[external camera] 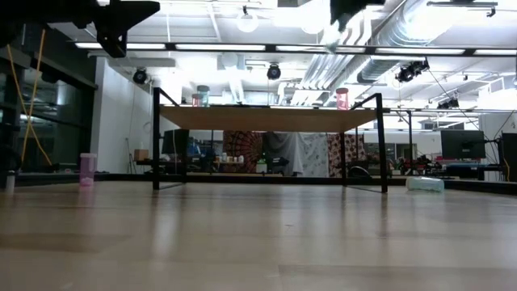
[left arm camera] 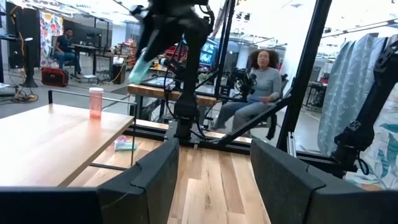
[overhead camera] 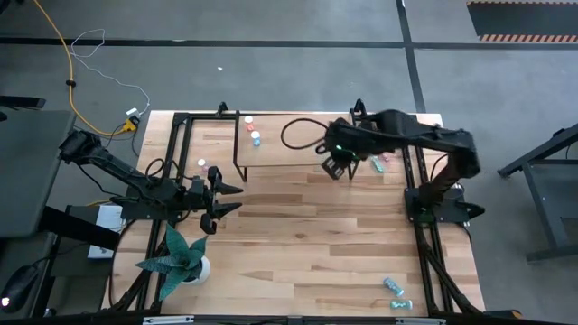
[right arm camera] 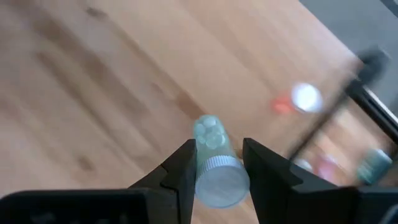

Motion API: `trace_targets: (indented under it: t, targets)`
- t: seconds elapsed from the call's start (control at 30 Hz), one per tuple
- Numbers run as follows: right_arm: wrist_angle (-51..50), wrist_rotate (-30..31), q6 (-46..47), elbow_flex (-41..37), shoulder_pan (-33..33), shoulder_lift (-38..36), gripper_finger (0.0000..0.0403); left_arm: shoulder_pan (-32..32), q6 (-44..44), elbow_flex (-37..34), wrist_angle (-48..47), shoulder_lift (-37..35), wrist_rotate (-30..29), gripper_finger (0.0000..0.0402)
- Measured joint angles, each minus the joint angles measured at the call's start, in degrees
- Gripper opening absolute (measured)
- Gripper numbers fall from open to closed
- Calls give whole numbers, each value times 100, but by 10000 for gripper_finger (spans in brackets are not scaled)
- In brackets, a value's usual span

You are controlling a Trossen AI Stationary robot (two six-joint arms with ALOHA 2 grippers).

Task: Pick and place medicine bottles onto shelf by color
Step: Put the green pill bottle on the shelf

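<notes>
The right wrist view showed the right gripper (right arm camera: 214,163) with its two dark fingers clamped on a teal bottle (right arm camera: 213,163). The bottle was a small clear cylinder with a round white cap turned toward the camera and pale pills inside. It hung above the light wood top of the shelf (right arm camera: 93,81), where the grain ran in long streaks.

From above, the right gripper (overhead camera: 338,163) was over the right end of the shelf (overhead camera: 280,149), a low rectangle of pale wood on thin black metal legs. Two bottles (overhead camera: 252,129) stood near its left end, and one pink bottle (overhead camera: 383,110) stood at the right end in the low view. More teal bottles (overhead camera: 395,293) lay on the table (overhead camera: 307,235) near its front right corner.

The left gripper (overhead camera: 219,200) waited over the table left of the shelf, its fingers apart and empty, beside a spiky green plant (overhead camera: 176,257) in a white pot.
</notes>
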Motion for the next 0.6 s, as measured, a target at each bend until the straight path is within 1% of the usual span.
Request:
trace_targets:
  t: [0.03,0.2,0.33,0.47,0.6]
  targets:
    - [-134,0,28,95,-102,148,110,-2,-5,0,0,0,0,190]
    - [185,-376,-256,124,-503,506,110,-2,-17,0,-13,0,0,190]
    - [-82,-397,-174,115,-769,833,110,-2,-18,0,-49,0,0,190]
    - [-57,-575,-142,117,-946,917,110,0,-17,0,-113,0,0,190]
    - [-86,-578,53,-59,-1055,936,110,-1,-98,0,-132,0,0,190]
